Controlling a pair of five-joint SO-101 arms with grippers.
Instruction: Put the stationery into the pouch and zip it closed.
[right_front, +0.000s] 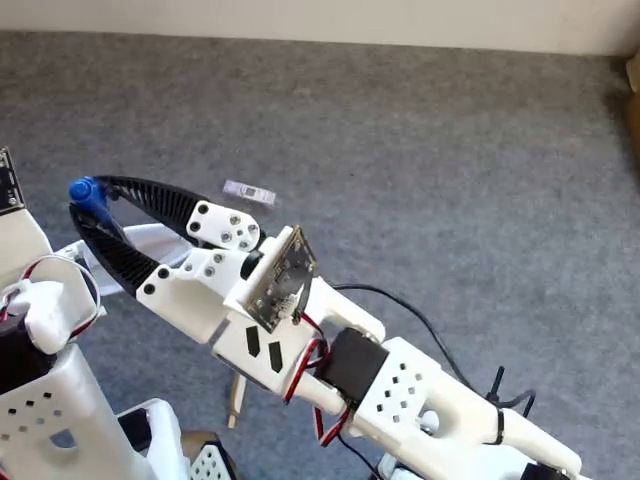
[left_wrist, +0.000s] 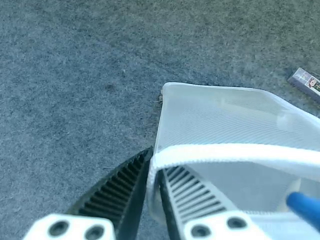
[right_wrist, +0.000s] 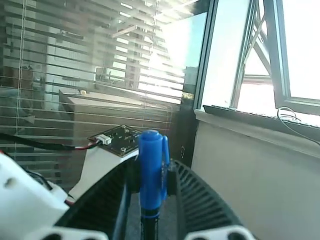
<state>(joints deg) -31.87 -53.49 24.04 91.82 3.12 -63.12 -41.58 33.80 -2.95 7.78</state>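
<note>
The left gripper (left_wrist: 156, 172) has its fingers closed almost together on the rim of one white mesh pouch (left_wrist: 225, 120). The pouch is held above the tabletop (right_front: 450, 150) with its mouth open. Just beside that mouth is the end of one blue pen (left_wrist: 305, 207), pinched between the narrowly parted fingers of the right gripper (right_front: 88, 205). The pen stands upright between them in the right wrist view. Two arms are at the table. Farther out, well apart from the pouch, one small flat rectangular item (right_front: 248, 193) lies alone. The tabletop is covered in grey, carpet-like material. Beyond it are slatted blinds (right_wrist: 60, 60), a bright window (right_wrist: 295, 50) and a pale wall under the sill.
</note>
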